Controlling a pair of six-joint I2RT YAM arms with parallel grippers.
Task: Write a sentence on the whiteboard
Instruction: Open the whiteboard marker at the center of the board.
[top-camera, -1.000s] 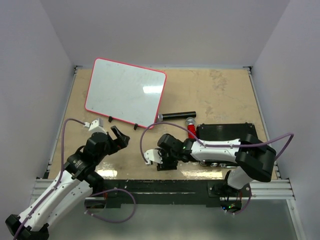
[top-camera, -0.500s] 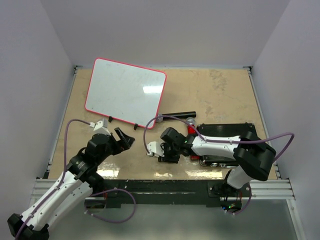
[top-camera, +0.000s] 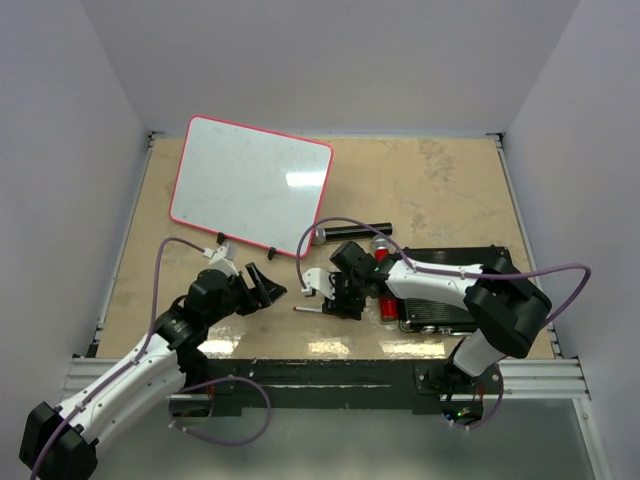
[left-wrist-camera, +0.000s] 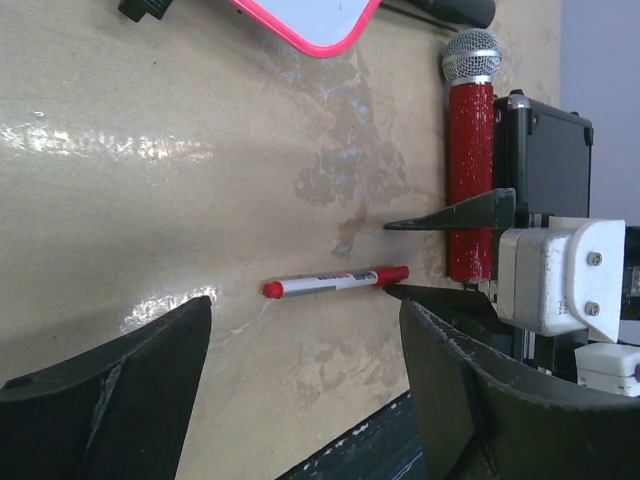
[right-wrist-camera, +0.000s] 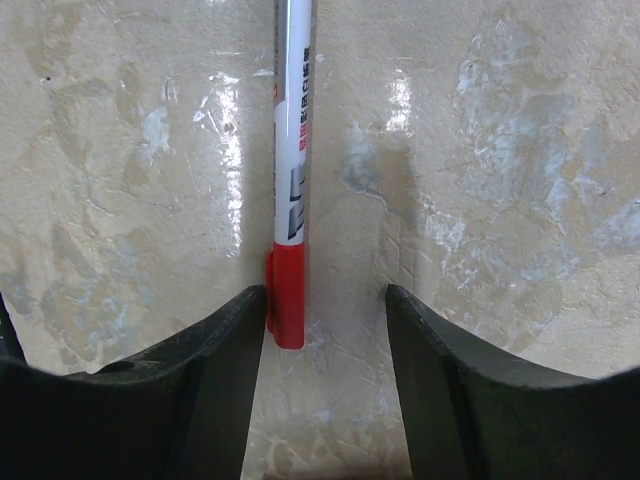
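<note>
The whiteboard (top-camera: 250, 185), white with a thin red frame, lies at the far left of the table, and its corner (left-wrist-camera: 310, 20) shows in the left wrist view. Its surface looks blank, so no sentence is in view. A marker (top-camera: 308, 309) with a white barrel and red cap lies flat on the table (left-wrist-camera: 335, 281) (right-wrist-camera: 290, 170). My right gripper (right-wrist-camera: 325, 300) is open, with the marker's capped end just inside its jaws against the left finger (right-wrist-camera: 235, 330). My left gripper (left-wrist-camera: 305, 320) is open to the left of the marker (top-camera: 275, 285).
A red microphone (left-wrist-camera: 470, 170) with a silver head lies beside a black ribbed case (top-camera: 450, 262). A black rod (top-camera: 355, 231) lies beyond them. Two small black clips (top-camera: 220, 238) sit at the board's near edge. The table's front edge (left-wrist-camera: 380, 440) is close below the left gripper.
The left gripper has moved right toward the marker and narrowed slightly. The right gripper has shifted up and to the right, and the marker now shows lying on the table at its fingertips.
</note>
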